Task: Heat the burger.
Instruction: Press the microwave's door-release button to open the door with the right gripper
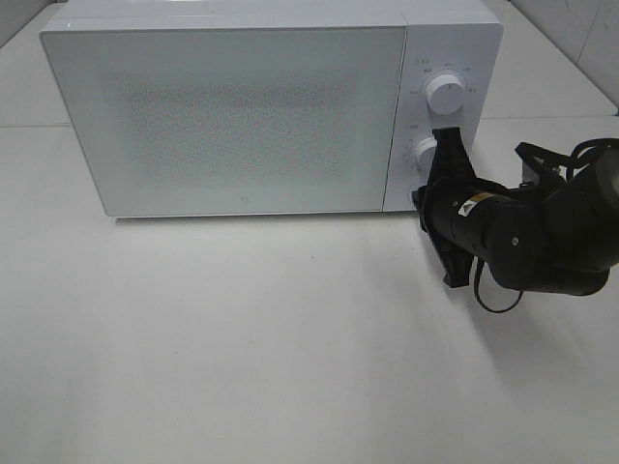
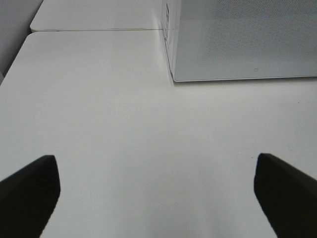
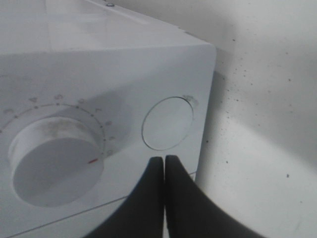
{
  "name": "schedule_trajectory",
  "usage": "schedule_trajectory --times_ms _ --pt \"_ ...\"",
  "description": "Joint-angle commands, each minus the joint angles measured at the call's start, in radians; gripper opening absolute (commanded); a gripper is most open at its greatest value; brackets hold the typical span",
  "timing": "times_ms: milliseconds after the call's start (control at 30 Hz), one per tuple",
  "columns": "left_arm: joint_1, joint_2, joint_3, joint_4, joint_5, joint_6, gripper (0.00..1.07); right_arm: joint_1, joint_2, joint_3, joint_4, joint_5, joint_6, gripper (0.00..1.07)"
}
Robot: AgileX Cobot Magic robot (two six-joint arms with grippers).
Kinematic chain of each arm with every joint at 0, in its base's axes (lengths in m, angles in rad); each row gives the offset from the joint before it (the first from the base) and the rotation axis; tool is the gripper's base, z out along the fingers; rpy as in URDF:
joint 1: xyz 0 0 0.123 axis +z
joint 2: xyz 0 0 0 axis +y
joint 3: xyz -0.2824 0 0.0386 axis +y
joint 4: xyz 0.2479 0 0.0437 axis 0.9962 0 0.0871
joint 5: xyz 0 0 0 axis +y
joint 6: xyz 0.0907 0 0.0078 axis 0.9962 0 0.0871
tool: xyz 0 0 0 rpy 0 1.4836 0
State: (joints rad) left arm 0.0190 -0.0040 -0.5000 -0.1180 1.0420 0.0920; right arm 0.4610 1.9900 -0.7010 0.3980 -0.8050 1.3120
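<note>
Right gripper (image 3: 164, 159), clenched and empty, holds its tips just beside the flush white round button (image 3: 167, 123). The burger is not visible; presumably it sits behind the closed frosted door (image 1: 227, 121) of the white box microwave (image 1: 455, 48). Timer setting apparently remains. Left gripper (image 2: 156, 158) gapes, idle.

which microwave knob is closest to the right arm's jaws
The lower knob; the right arm's shut jaws sit right beside it, while the upper knob stands clear above.
</note>
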Motion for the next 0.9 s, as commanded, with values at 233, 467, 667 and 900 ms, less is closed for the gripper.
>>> schedule_trajectory --times_ms 233,467,667,900 --pt "0.001 -0.021 0.003 -0.002 -0.004 -0.006 1.01 -0.052 0.005 -0.061 -0.010 -0.001 -0.061 0.00" --pt "0.001 -0.021 0.003 -0.002 -0.004 -0.006 1.01 -0.052 0.017 -0.062 -0.029 0.026 -0.046 0.00" --pt "0.001 -0.021 0.003 -0.002 -0.004 -0.006 1.01 -0.052 0.057 -0.062 -0.039 0.016 -0.001 0.00" --pt "0.001 -0.021 0.003 -0.002 -0.004 -0.006 1.01 -0.052 0.060 -0.062 -0.039 -0.034 -0.021 0.00"
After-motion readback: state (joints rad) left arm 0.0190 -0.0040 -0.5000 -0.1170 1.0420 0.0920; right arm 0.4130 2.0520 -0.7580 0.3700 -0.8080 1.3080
